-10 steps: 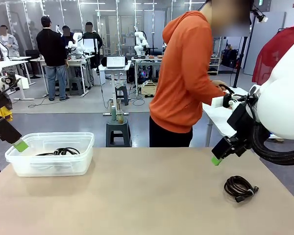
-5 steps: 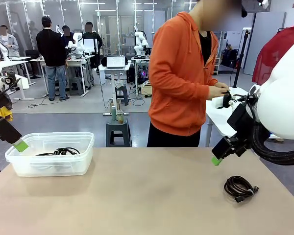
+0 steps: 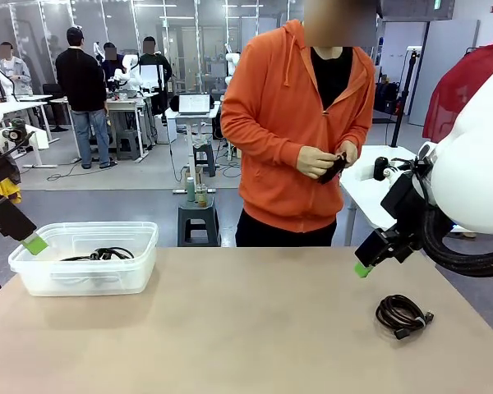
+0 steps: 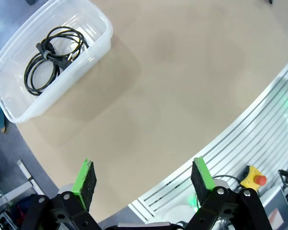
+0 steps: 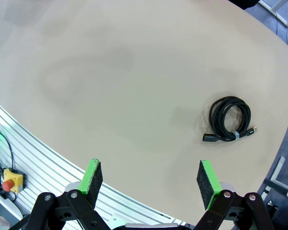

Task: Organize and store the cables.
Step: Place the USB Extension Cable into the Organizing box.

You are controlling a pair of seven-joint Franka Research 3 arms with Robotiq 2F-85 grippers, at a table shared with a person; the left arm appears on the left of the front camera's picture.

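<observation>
One person (image 3: 289,115) now front-on with cable (image 3: 337,167)

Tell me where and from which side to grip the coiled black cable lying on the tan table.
Likely from straight above, since the coiled black cable lies flat on the tan table. One finger of the open right gripper would go into its hollow centre, one outside, pinching the bundled strands away from the plugs.

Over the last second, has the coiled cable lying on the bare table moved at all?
No. The coiled cable lies at the same spot, just as near the right edge of the table as before.
</observation>
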